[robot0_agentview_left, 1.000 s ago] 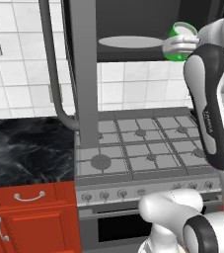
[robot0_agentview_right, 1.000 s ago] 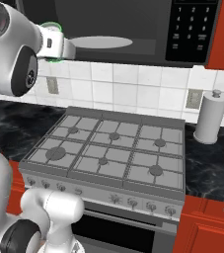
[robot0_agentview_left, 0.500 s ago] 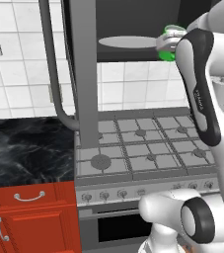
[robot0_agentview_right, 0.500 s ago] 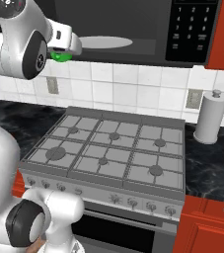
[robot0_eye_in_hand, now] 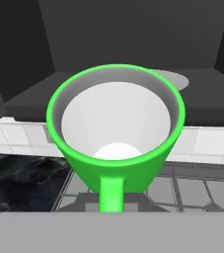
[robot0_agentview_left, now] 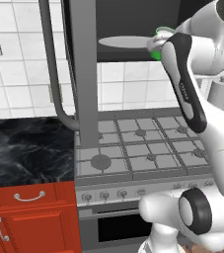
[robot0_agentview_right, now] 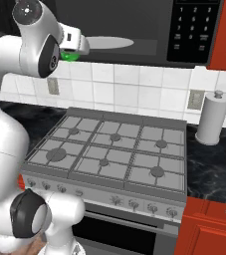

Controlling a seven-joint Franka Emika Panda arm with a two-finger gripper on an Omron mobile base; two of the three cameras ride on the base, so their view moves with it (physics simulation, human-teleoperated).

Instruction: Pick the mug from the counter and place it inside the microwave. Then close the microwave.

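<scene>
Green mug (robot0_eye_in_hand: 116, 138) held up at the mouth of the open microwave (robot0_agentview_right: 149, 27); in the hand view its rim faces the camera, pale inside, handle pointing down toward the lens. Gripper (robot0_agentview_right: 74, 44) is clamped shut on the mug; fingertips themselves are hidden behind the mug body, so the exact contact spot cannot be told.

Left base view: mug (robot0_agentview_left: 159, 43) shows as a green sliver beside the arm's upper link, at the right end of the pale round turntable (robot0_agentview_left: 126, 42). Whether it hangs over the plate's edge or just short of it cannot be told. Right base view: a small green patch (robot0_agentview_right: 67, 56) under the white hand, at the left end of the turntable.

Microwave door (robot0_agentview_left: 84, 64) stands swung out wide toward the camera, its long curved grey handle (robot0_agentview_left: 52, 74) on the near side. Black keypad (robot0_agentview_right: 191, 27) with white buttons on the microwave's right.

Below: grey gas stovetop (robot0_agentview_right: 117, 152), burners bare. Black veined counter (robot0_agentview_left: 27, 148) to the stove's left over red cabinets (robot0_agentview_left: 29, 217). Paper towel roll (robot0_agentview_right: 211, 119) upright on the counter at the stove's right.
</scene>
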